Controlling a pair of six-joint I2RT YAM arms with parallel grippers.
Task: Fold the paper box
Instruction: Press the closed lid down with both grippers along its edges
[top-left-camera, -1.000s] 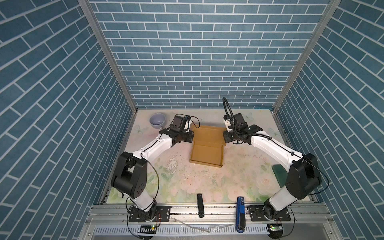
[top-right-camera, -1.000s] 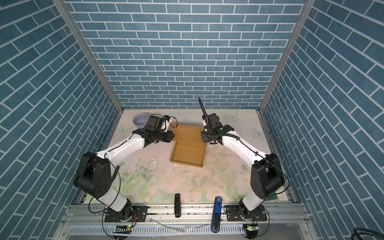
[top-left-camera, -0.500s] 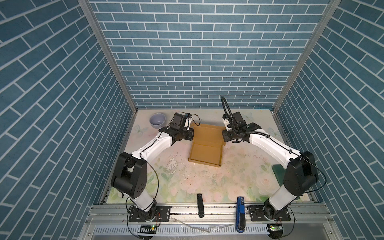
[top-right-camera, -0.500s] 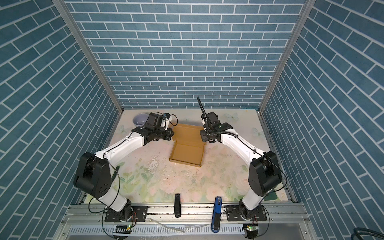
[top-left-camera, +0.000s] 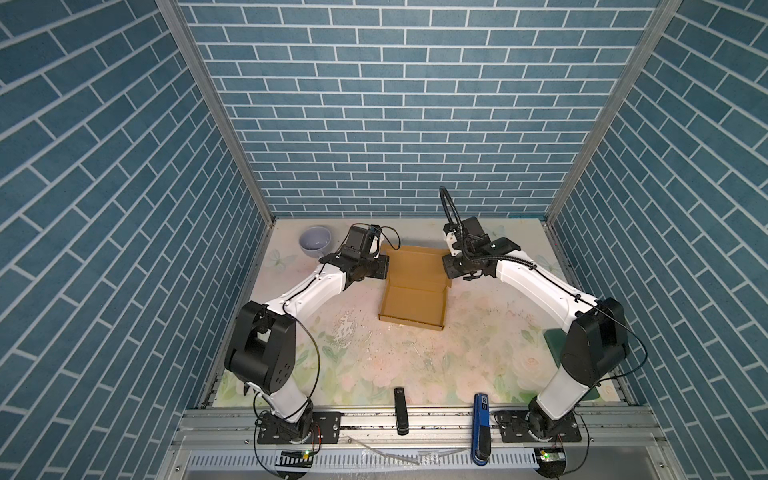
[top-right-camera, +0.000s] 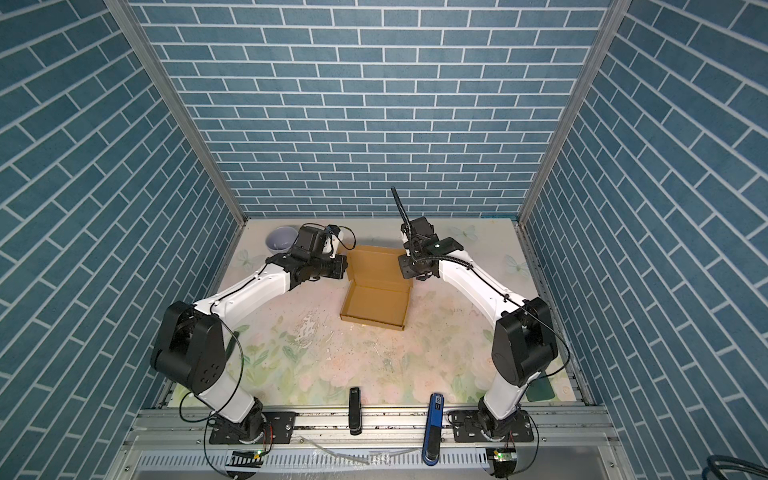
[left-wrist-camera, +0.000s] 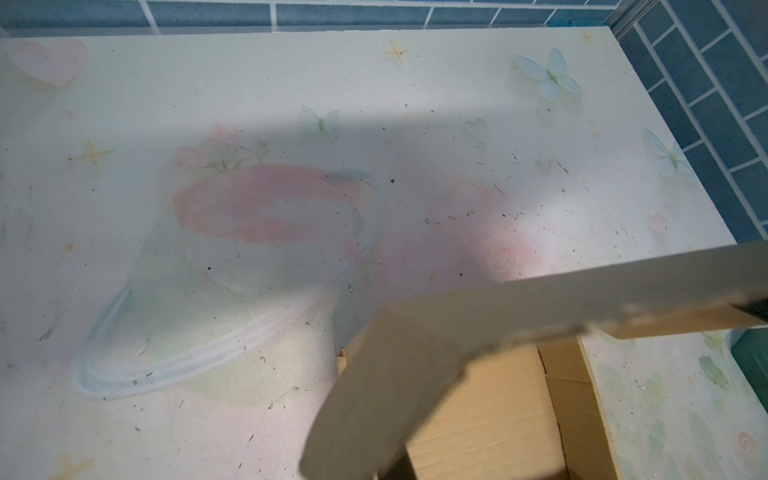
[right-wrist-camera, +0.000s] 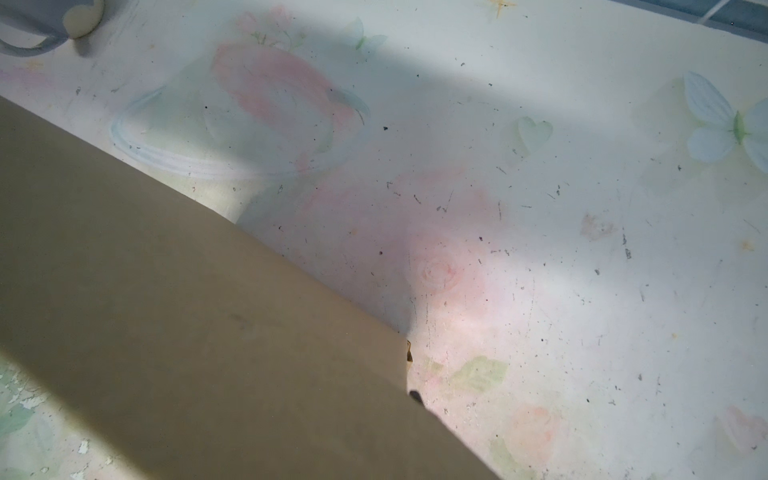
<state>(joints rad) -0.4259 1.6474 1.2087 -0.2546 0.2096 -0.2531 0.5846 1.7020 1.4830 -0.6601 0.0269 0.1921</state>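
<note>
Paper box (top-left-camera: 413, 297) sitting open on table (top-left-camera: 415, 374), toward back middle. Tray part lying flat, lid panel tilting up behind it in both top views. Left gripper (top-left-camera: 383, 267) clenching on lid's left edge, blurred cardboard crowding left wrist view. Right gripper (top-left-camera: 448, 272) sitting at lid's right edge; clamped or released, cannot tell, fingers hidden. Pale bowl (top-left-camera: 316, 241) standing near back left corner, apart from box.
</note>
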